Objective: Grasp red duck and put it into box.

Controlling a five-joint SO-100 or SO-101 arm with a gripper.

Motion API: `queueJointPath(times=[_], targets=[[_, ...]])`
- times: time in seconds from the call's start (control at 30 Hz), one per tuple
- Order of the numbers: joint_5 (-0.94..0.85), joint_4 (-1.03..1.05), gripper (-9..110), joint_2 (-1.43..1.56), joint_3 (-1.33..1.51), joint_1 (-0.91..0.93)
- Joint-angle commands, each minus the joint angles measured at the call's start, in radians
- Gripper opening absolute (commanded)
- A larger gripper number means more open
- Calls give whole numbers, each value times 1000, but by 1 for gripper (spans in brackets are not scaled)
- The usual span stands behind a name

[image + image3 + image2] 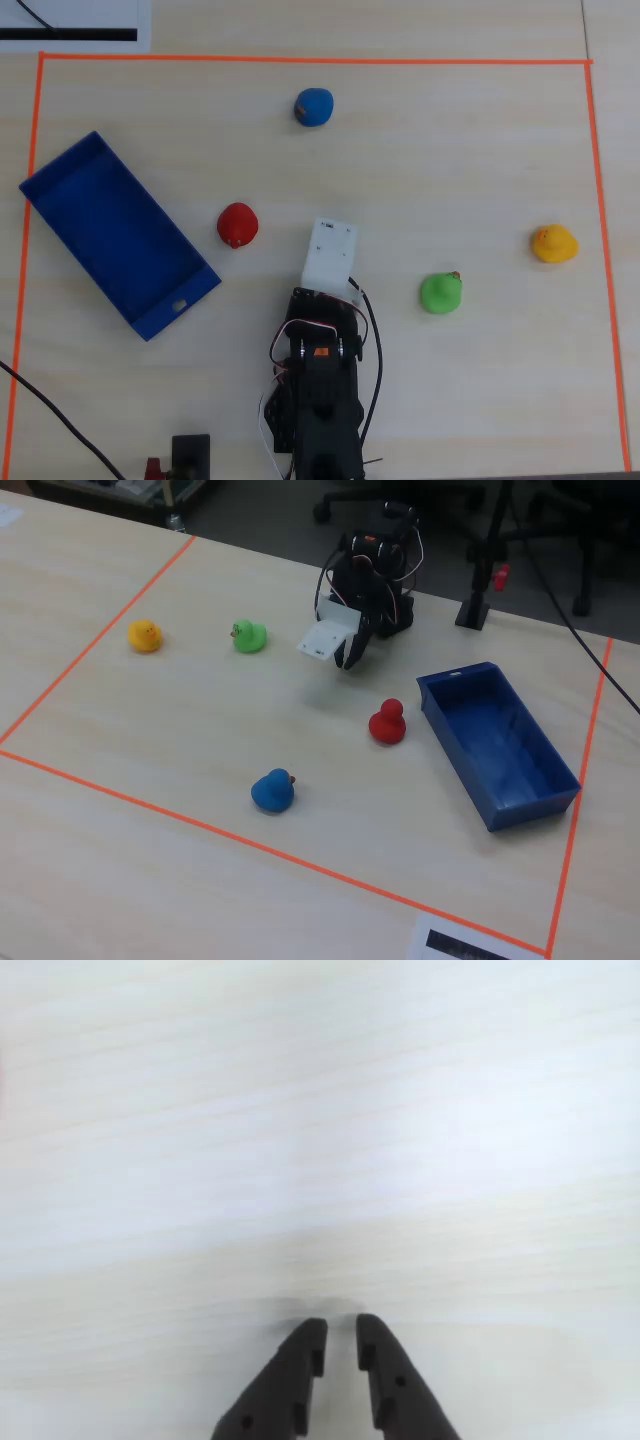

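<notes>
The red duck (237, 225) sits on the pale wooden table, just right of the box in the overhead view; it also shows in the fixed view (387, 723). The box (110, 235) is an empty blue tray lying at a slant at the left; in the fixed view (500, 745) it is at the right. My gripper (347, 663) hangs near the arm's base, apart from the duck, under a white wrist block (329, 252). In the wrist view my gripper (341, 1325) has its jaws nearly together with nothing between them, over bare table. The duck is out of the wrist view.
A blue duck (314, 107), a green duck (441, 292) and a yellow duck (553, 244) stand on the table. Orange tape (300, 60) frames the work area. The arm's base (320, 400) and a black cable (50, 410) are at the near edge.
</notes>
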Motion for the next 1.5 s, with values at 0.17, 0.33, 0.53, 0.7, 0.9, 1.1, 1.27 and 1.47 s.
queueJointPath(times=[0.17, 0.33, 0.53, 0.7, 0.9, 1.1, 1.27, 1.47], targets=[[15, 20, 1, -5, -9, -2], [15, 20, 1, -5, -9, -2], [15, 20, 1, -5, -9, -2], [15, 20, 1, -5, -9, -2], [15, 20, 1, -5, -8, -2], [15, 20, 0, -5, -8, -2], [-94, -18, 6, -87, -35, 23], [-46, -195, 31, -653, -436, 69]])
